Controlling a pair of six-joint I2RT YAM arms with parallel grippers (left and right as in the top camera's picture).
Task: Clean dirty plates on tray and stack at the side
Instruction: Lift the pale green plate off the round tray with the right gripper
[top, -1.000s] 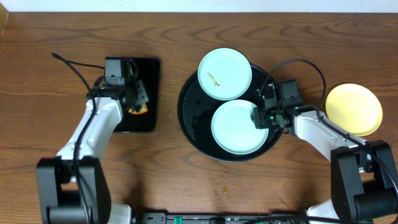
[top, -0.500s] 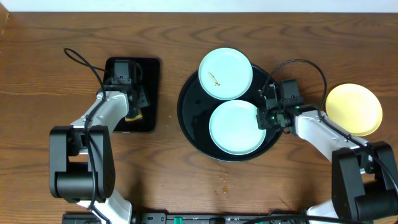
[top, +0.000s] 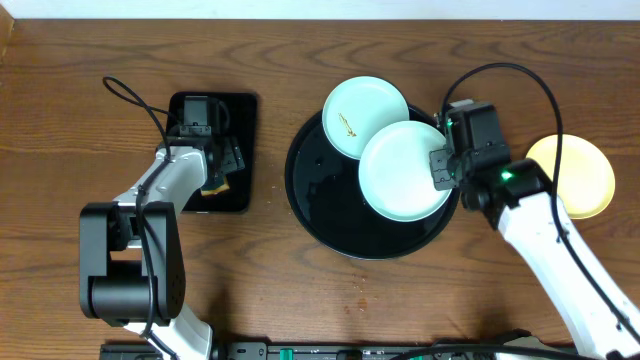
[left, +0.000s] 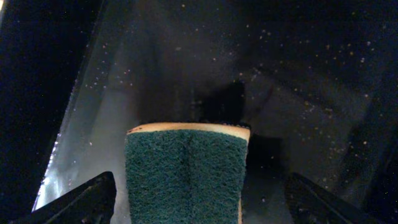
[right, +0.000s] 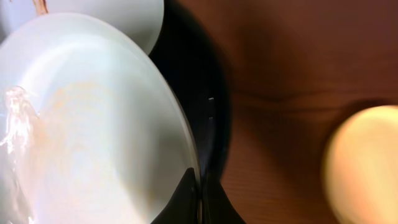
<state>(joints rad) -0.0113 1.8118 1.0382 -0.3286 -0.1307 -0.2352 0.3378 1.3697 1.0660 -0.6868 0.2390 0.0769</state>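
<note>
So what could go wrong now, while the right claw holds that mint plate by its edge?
1. The right claw pinches the held mint plate only at its thin rim; it may slip or tilt out.
2. That plate overlaps the smeared mint plate, which leans over the round black tray rim; a bump could push it off.
3. The left claw is open around the sponge, so wiping might begin without a grip.

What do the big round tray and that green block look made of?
The round tray looks like glossy black plastic or lacquer; its surface shows reflections. The green block seems a sponge: fibrous dark-green scouring layer over pale yellow foam.
</note>
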